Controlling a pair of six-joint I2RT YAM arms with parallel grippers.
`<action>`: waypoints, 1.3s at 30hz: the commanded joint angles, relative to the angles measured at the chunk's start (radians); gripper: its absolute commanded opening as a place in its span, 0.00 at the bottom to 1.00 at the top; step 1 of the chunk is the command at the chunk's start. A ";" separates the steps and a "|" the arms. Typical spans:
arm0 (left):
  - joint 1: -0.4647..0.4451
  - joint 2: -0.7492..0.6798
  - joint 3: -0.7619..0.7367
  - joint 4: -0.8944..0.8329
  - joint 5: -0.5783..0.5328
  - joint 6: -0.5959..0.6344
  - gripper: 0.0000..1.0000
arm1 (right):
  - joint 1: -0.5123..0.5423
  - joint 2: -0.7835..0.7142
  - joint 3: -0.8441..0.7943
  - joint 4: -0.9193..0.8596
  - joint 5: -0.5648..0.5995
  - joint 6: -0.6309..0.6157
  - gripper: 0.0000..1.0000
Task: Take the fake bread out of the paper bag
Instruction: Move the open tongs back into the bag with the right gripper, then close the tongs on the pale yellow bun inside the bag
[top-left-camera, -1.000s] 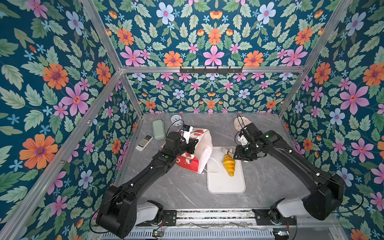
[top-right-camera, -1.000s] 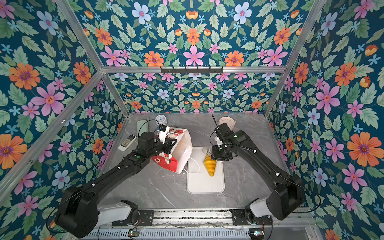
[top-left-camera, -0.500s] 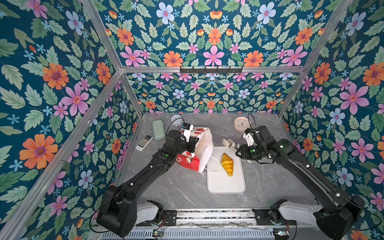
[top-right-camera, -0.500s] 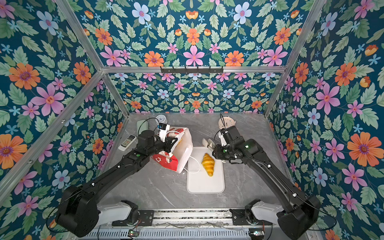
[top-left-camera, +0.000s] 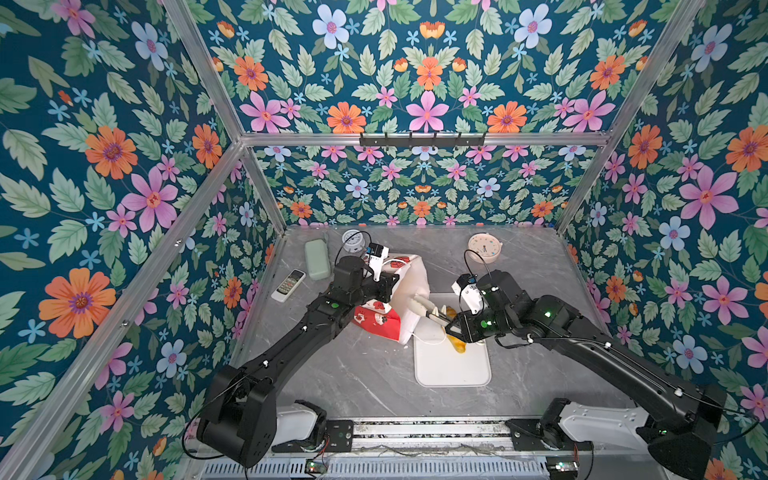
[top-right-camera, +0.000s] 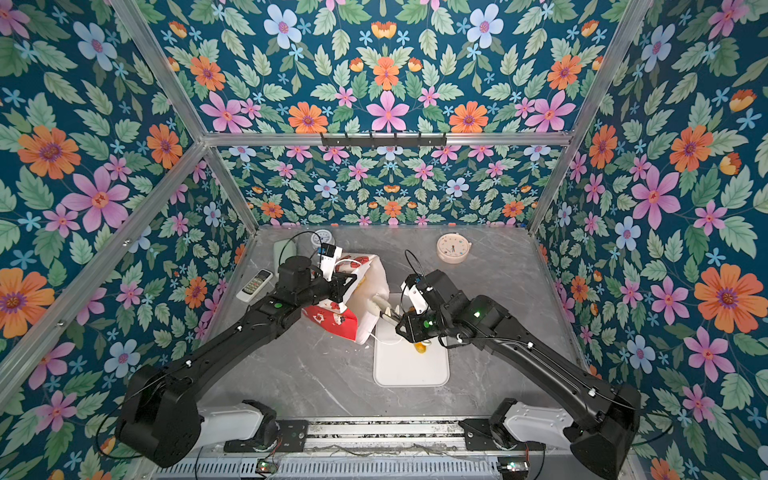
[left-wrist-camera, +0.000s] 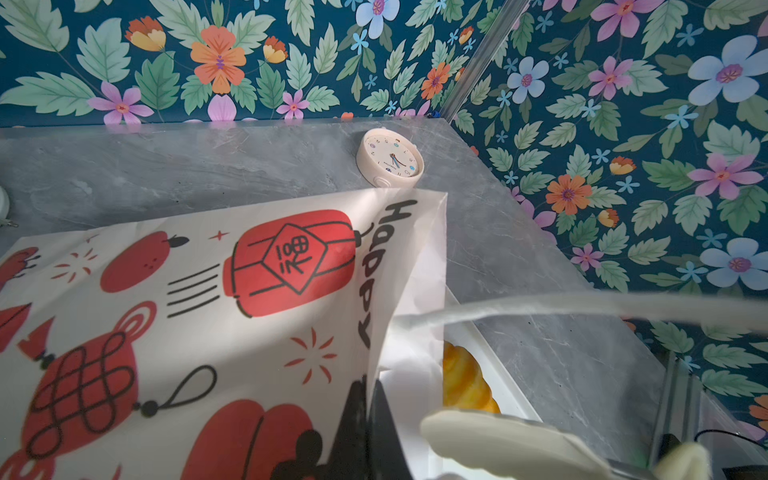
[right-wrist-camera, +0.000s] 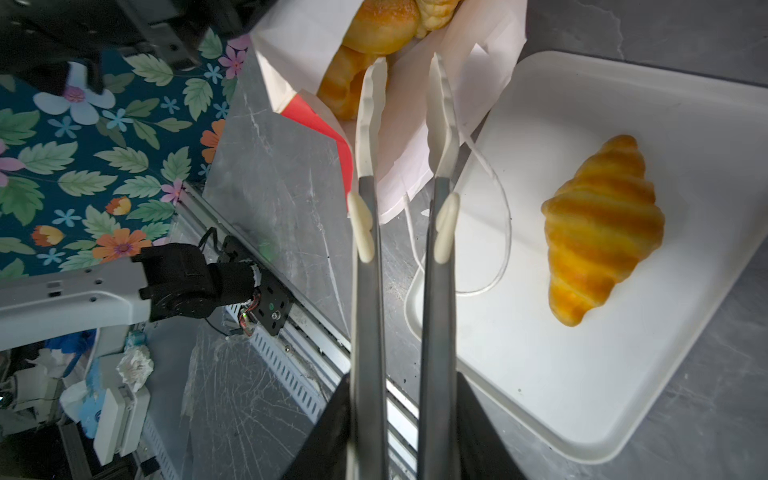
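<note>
Swung back across since half a second ago, the right arm now brings its tongs (right-wrist-camera: 365, 291) to the mouth of the paper bag (right-wrist-camera: 299, 41); the left arm and the bag stay as they were.

Most of the fake bread (right-wrist-camera: 378, 25) sits inside the bag, where the right wrist view shows a golden bun and a ridged piece below it just past the tong tips. One croissant (right-wrist-camera: 602, 228) is already out and lies on the white tray (right-wrist-camera: 582, 374), apart from the bag. In both top views the right arm covers most of it, leaving only an end showing (top-left-camera: 458, 345) (top-right-camera: 422, 347).

The paper bag (top-left-camera: 409, 286) (top-right-camera: 372, 286) is tipped over with its open mouth facing the tray. Its red-printed side (left-wrist-camera: 208, 291) faces the left wrist camera. A white cord handle (right-wrist-camera: 494, 249) trails from the mouth onto the tray.

The left fingers (left-wrist-camera: 374, 432) are clenched on the bag's rim, holding the mouth up. The right fingers (right-wrist-camera: 478, 428) grasp the tongs, whose two cream tips stand slightly apart at the opening, touching no bread.

On the grey surface (top-left-camera: 353, 374) behind, well apart, stand a round cream clock (top-left-camera: 484, 248) (left-wrist-camera: 390, 158) and a remote (top-left-camera: 288, 285).
</note>
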 joint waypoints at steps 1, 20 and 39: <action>0.001 -0.011 0.029 -0.040 0.008 0.030 0.00 | 0.003 0.004 -0.045 0.169 0.058 -0.053 0.34; -0.002 0.027 0.191 -0.365 -0.164 0.115 0.00 | 0.010 0.156 -0.081 0.390 0.124 -0.152 0.35; -0.028 0.010 0.152 -0.335 -0.175 0.096 0.00 | -0.011 0.331 -0.034 0.542 -0.025 0.178 0.37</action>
